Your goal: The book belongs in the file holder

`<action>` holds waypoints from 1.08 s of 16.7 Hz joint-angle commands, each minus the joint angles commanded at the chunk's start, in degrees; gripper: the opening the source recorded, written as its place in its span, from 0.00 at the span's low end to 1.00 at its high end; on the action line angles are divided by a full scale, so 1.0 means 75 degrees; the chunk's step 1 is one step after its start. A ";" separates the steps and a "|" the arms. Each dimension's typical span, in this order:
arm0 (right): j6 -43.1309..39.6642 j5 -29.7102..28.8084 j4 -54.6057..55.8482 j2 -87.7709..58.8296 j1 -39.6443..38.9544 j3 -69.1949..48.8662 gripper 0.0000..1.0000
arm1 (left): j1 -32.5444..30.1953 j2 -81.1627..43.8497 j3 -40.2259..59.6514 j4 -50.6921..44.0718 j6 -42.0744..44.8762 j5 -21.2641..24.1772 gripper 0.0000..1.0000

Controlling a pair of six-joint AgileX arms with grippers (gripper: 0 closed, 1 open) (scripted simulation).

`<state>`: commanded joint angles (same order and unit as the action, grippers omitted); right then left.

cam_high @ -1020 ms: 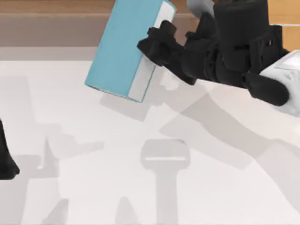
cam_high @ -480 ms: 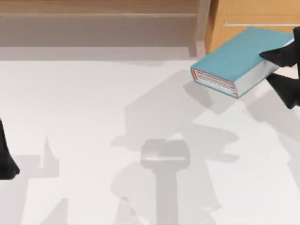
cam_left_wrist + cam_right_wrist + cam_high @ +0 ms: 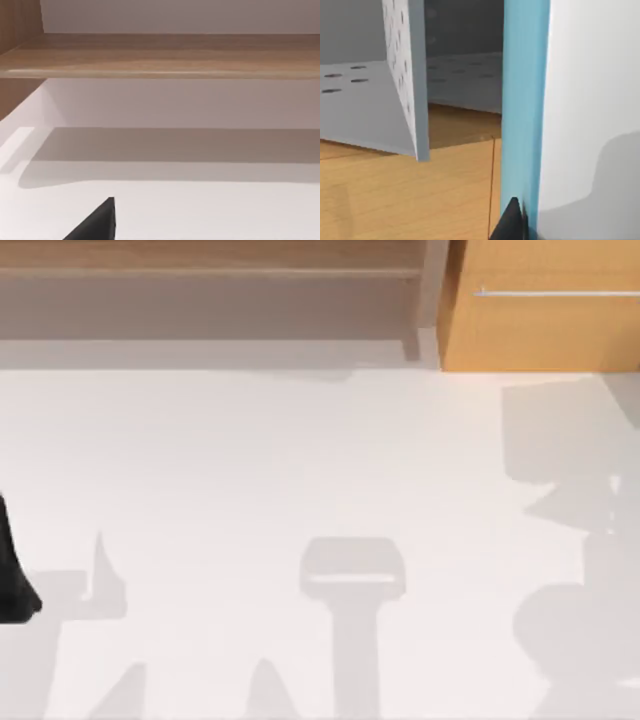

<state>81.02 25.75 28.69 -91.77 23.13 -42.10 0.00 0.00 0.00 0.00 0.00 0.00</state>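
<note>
At nine o'clock on the table's (image 3: 300,460) edge in the top view, your left arm (image 3: 14,580) sits parked as a dark shape; whether that gripper is wide or narrow cannot be told, so leave it be. Toward one o'clock stands the wooden cabinet (image 3: 545,330), with soft shadows lying on the white surface below it at three o'clock.

In the right wrist view, the book (image 3: 525,100) fills the near field, upright, its teal cover edge running top to bottom with the white face beside it. A black fingertip (image 3: 510,222) of your right gripper presses against the teal edge, so judge the book as clamped there. Beyond it the grey perforated file holder (image 3: 405,75) stands on the wooden top, one divider wall nearest.

Judging from this, you are mid-carry toward the holder. Keep the book upright, line its spine parallel to the divider, and lower it into the open slot without clipping the wall.
</note>
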 joint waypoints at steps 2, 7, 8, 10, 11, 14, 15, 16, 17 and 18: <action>0.0147 0.0043 0.0478 -0.0596 0.0548 -0.0369 0.00 | 0.0000 0.0000 0.0000 0.0000 0.0000 0.0000 1.00; 0.0228 0.0123 0.1290 -0.1895 0.0922 -0.1163 0.00 | 0.0000 0.0000 0.0000 0.0000 0.0000 0.0000 1.00; 0.0218 0.0126 0.1355 -0.2029 0.0916 -0.1235 0.00 | 0.0000 0.0000 0.0000 0.0000 0.0000 0.0000 1.00; 0.0208 0.0127 0.1399 -0.2127 0.0908 -0.1285 0.00 | 0.0000 0.0000 0.0000 0.0000 0.0000 0.0000 1.00; 0.0208 0.0127 0.1399 -0.2127 0.0908 -0.1285 0.00 | 0.0000 0.0000 0.0000 0.0000 0.0000 0.0000 1.00; 0.0208 0.0127 0.1399 -0.2127 0.0908 -0.1285 0.00 | 0.0000 0.0000 0.0000 0.0000 0.0000 0.0000 1.00; 0.0217 0.0125 0.1389 -0.2108 0.0894 -0.1252 0.00 | 0.0000 0.0000 0.0000 0.0000 0.0000 0.0000 1.00; 0.0217 0.0127 0.1389 -0.2124 0.0873 -0.1281 0.00 | 0.0000 0.0000 0.0000 0.0000 0.0000 0.0000 1.00; 0.0220 0.0106 0.1385 -0.2180 0.0835 -0.1384 0.00 | 0.0000 0.0000 0.0000 0.0000 0.0000 0.0000 1.00; 0.0227 0.0068 0.1375 -0.2263 0.0797 -0.1506 0.00 | 0.0000 0.0000 0.0000 0.0000 0.0000 0.0000 1.00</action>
<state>82.72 26.26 39.00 -108.74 29.10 -53.39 0.00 0.00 0.00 0.00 0.00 0.00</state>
